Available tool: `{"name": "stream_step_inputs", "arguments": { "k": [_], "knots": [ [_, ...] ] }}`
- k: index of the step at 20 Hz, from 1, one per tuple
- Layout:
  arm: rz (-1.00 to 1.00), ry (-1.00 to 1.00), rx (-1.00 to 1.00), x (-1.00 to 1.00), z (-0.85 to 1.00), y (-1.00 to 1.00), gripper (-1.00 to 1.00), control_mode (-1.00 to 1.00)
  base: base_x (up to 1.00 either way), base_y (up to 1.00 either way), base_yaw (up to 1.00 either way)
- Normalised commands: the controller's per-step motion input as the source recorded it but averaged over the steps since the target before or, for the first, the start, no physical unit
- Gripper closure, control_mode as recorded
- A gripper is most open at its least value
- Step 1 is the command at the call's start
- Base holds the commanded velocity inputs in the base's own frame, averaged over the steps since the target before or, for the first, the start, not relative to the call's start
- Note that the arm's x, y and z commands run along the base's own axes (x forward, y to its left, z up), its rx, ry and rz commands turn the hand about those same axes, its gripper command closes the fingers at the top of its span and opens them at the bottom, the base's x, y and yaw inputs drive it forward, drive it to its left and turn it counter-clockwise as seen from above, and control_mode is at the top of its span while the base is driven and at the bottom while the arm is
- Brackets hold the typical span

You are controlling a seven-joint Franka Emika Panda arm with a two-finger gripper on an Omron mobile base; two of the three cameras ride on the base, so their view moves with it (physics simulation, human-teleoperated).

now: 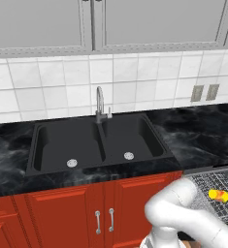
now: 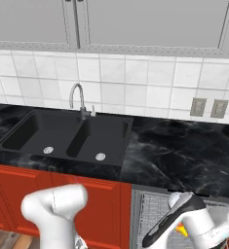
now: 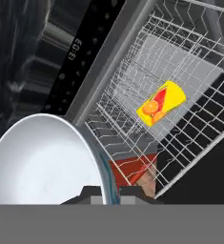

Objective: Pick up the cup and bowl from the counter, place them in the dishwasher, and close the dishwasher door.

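My gripper (image 3: pixel 107 193) is shut on the rim of the bowl (image 3: pixel 42 162), a glossy pale bluish-white bowl that fills the lower left of the hand view. It hangs over the near edge of the dishwasher's grey wire rack (image 3: pixel 180 62). The yellow cup (image 3: pixel 162 102), with its orange-red end, lies on its side in that rack, apart from the bowl. In the left base view the cup (image 1: pixel 218 195) rests in the pulled-out rack (image 1: pixel 207 178) under the black counter (image 1: pixel 198 131). The dishwasher door is out of view.
A black strip with clock digits (image 3: pixel 74 47) runs along the rack's left side. The black double sink (image 1: pixel 98 140) with its faucet (image 1: pixel 100 104) sits left of the dishwasher. Red cabinets (image 1: pixel 67 213) stand below, and my white arm (image 1: pixel 183 213) crosses in front.
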Motion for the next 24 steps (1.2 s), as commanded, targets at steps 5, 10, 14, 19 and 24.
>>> {"name": "stream_step_inputs", "arguments": {
  "k": [5,10,14,19,24],
  "knots": [
    [-0.29,0.00,-0.02,0.00,-0.43,-0.03,1.00,-1.00,0.00,0.00,0.00],
    [-0.06,0.00,0.00,0.08,-0.27,-0.32,1.00,-1.00,0.00,0.00,0.00],
    [0.00,0.00,0.00,0.20,-0.40,-0.51,1.00,-1.00,0.00,0.00,0.00],
    [0.00,0.00,0.00,0.29,-0.37,-0.54,1.00,-1.00,0.00,0.00,0.00],
    [0.00,0.01,0.00,0.42,-0.49,-0.46,1.00,-1.00,0.00,0.00,0.00]
  ]
}}
